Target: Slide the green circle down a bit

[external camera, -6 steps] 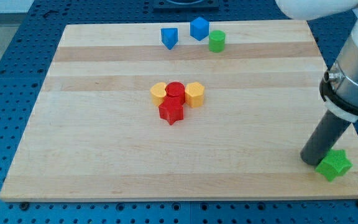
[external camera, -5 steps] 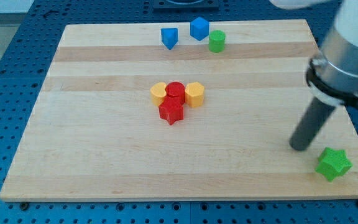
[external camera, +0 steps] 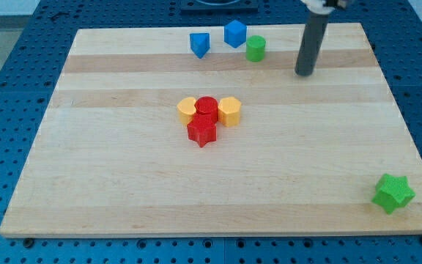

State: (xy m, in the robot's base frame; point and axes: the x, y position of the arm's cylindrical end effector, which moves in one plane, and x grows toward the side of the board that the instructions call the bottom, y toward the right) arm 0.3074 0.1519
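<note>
The green circle (external camera: 255,48) stands near the view's top edge of the wooden board (external camera: 123,176), just right of a blue cube (external camera: 234,34). My tip (external camera: 304,73) rests on the board to the right of the green circle and a little lower in the view, apart from it by a clear gap. The dark rod rises from the tip to the view's top edge.
A blue triangular block (external camera: 200,45) lies left of the blue cube. A tight cluster sits mid-board: two yellow blocks (external camera: 188,111) (external camera: 229,111), a red circle (external camera: 207,106) and a red star (external camera: 202,131). A green star (external camera: 393,193) lies at the view's bottom right corner.
My tip has moved from beside the green star at the view's bottom right up to the top right, near the green circle. No block has moved.
</note>
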